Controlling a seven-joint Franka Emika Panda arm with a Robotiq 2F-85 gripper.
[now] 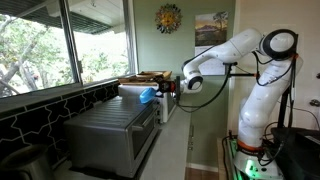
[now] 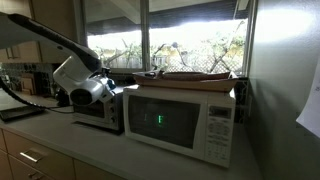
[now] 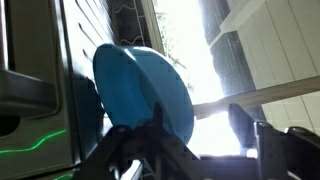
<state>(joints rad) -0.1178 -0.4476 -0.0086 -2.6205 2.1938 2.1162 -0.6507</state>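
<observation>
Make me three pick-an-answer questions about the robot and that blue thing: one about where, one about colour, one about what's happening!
1. Where is the blue round plastic bowl?
A. on the floor
B. up by the top of the silver metal toaster oven
C. in a sink

2. What colour is the boxy microwave?
A. red
B. black
C. white

3. What are the jaws doing?
A. opening to let go of the bowl
B. hanging wide open, far from it
C. holding a spoon

Answers: 1 B, an exterior view shows it there; 2 C, its case is white; 3 A, the wrist view shows the bowl on edge between them.
</observation>
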